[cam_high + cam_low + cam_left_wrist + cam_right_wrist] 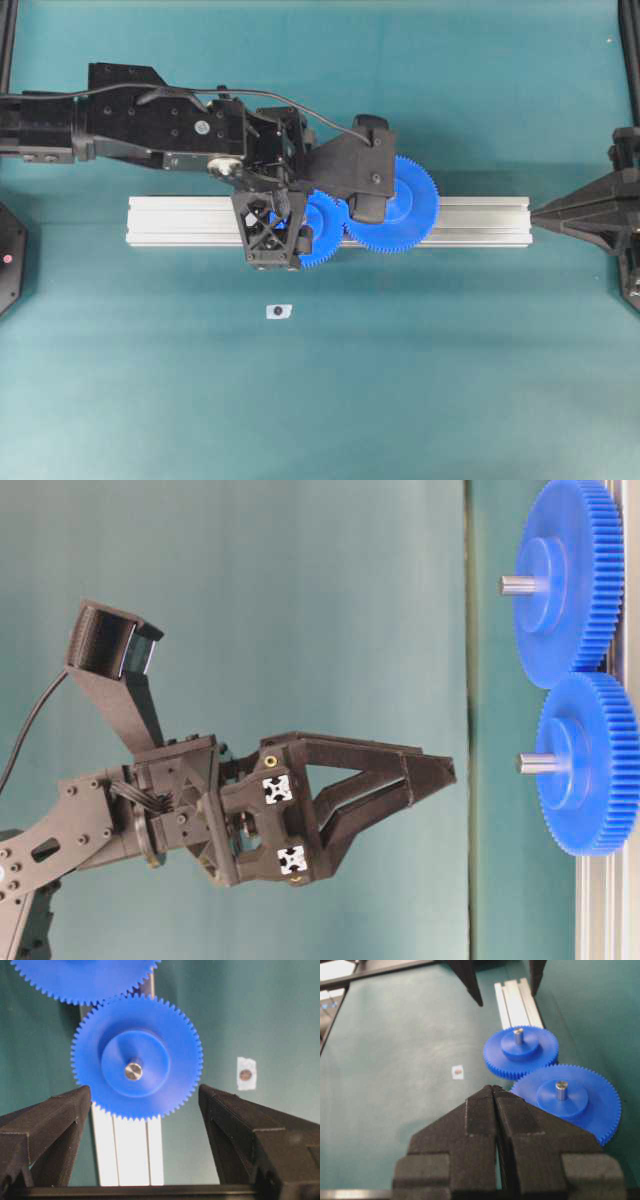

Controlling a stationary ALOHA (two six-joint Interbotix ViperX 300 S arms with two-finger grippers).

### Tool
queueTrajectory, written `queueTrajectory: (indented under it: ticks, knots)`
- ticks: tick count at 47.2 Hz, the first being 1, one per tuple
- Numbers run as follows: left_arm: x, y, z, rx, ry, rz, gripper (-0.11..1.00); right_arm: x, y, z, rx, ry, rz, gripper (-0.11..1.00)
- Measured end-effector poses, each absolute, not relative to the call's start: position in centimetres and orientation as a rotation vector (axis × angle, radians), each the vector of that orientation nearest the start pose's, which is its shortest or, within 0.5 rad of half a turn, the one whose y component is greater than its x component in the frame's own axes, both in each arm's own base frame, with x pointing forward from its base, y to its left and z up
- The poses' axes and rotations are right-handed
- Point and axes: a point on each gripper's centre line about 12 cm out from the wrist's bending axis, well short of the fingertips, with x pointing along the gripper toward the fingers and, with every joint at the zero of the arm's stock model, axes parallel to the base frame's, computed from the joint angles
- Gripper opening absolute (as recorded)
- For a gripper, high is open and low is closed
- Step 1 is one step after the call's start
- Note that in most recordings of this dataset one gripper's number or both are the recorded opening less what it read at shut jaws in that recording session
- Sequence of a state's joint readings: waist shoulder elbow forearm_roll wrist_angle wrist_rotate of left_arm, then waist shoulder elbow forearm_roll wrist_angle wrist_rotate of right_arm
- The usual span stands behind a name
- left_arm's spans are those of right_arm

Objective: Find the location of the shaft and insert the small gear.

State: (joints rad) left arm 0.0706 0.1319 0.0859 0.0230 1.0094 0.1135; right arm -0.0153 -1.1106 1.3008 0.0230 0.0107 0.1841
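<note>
While the left gripper (pixel 140 1105) hung above the rail (pixel 180 220) with its jaws spread wide and nothing between them, the small gear (pixel 137 1057) sat just below, flat on the rail, with a silvery shaft (pixel 133 1071) poking up through its hub. In the overhead view, this gripper covered much of the gear from above. The white tag with a dark dot (pixel 279 311) lay alone on the green desk (pixel 450 380), well apart from the rail. To the right of the small gear sat the large gear (pixel 412 205), their teeth meshing where the rims met, with its own metal pin (pixel 561 1089) standing in the hub. At the far right, the right gripper (pixel 493 1091) stayed clear of the rail, its jaws pressed together on nothing.
</note>
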Motion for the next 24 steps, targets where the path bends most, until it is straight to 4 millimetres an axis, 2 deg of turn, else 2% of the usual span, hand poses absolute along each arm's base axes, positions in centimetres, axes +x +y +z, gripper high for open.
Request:
queueTrajectory:
  ticks: [10,24]
  knots:
    - [42.8,3.2,25.1,0.079,1.208,0.003,0.83,16.8,-0.3,23.3,0.208,0.2,-0.037,0.0]
    - [42.8,3.2,25.1,0.079,1.208,0.003,0.83,16.8,-0.3,23.3,0.208,0.2,-0.037,0.0]
